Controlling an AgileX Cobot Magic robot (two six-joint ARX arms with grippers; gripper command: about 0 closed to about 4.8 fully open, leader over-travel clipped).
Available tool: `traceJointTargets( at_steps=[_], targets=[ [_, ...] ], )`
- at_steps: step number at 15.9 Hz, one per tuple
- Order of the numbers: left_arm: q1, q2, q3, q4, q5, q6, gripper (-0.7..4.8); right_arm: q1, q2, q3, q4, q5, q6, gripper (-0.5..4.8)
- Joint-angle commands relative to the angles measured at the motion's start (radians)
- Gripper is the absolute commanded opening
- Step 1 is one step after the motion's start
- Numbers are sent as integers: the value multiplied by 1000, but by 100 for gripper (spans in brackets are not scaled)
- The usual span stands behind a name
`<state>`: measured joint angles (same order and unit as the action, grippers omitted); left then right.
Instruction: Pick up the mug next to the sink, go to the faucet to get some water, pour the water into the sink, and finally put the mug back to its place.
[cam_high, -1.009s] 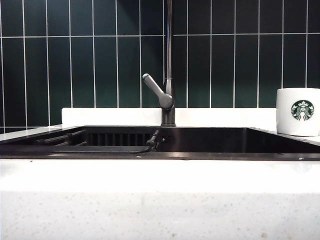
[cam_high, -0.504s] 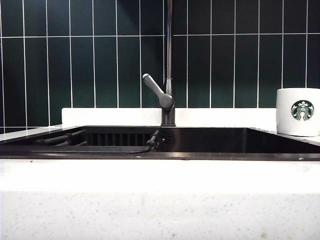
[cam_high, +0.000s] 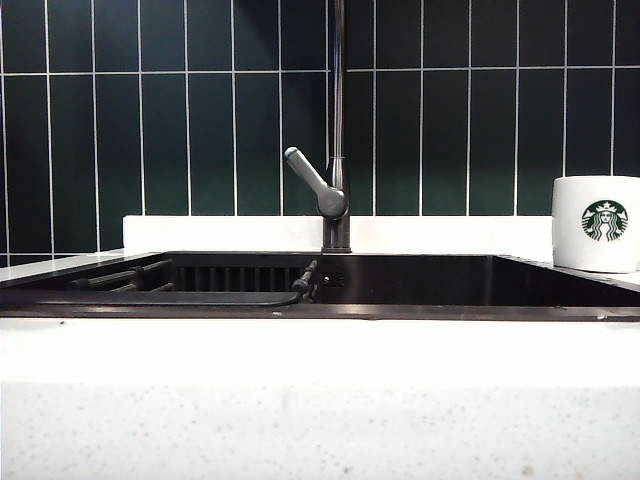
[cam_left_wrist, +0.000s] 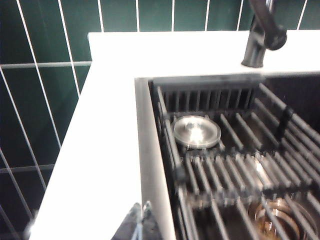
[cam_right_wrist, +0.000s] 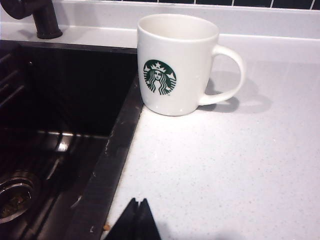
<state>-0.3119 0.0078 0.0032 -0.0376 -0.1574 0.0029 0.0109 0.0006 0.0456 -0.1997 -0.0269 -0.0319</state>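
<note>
One mug (cam_right_wrist: 177, 62) stands upright on the white speckled table (cam_right_wrist: 225, 165), just beside the black rim of the sink (cam_right_wrist: 107, 165), its handle turned away from the basin. Its side carries the only marking in sight: a round green-and-white siren logo (cam_right_wrist: 160, 77) with no readable words around it. In the exterior view the same mug (cam_high: 596, 223) sits at the far right, logo facing the camera, well apart from the single faucet (cam_high: 337, 150), whose lever slants up to the left from the base of the pipe. Dark green tiles (cam_high: 180, 120) cover the wall behind. Inside the sink (cam_left_wrist: 220, 165) a ribbed rack (cam_left_wrist: 235, 170) lies over the basin, and one shiny round disc (cam_left_wrist: 196, 131) rests on it; a drain shows below. The left gripper (cam_left_wrist: 141, 222) hangs over the table edge at the sink's left corner, fingers pressed together and empty. The right gripper (cam_right_wrist: 135, 220) hovers over the table near the mug, apart from it, fingers likewise together and holding nothing.
</note>
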Motion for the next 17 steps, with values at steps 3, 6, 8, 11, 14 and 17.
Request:
traceJointTargets(
  at_steps=[3, 6, 8, 11, 14, 17],
  targets=[
    [-1, -1, 4, 6, -3, 7, -6, 0, -3, -6, 31, 1, -14, -1],
    [-1, -1, 4, -16, -3, 8, -6, 0, -3, -6, 28, -2, 2, -1],
    [-1, -1, 4, -17, -2, 8, -6, 0, -3, -6, 10, -2, 8, -1],
    [-1, -1, 4, -17, -2, 8, -6, -1, -3, -6, 10, -1, 14, -1],
    [-1, -1, 4, -17, -3, 8, -6, -1, -3, -6, 9, -1, 14, -1],
    [-1, -1, 4, -17, -3, 8, -6, -1, -3, -6, 10, -1, 14, -1]
  ],
)
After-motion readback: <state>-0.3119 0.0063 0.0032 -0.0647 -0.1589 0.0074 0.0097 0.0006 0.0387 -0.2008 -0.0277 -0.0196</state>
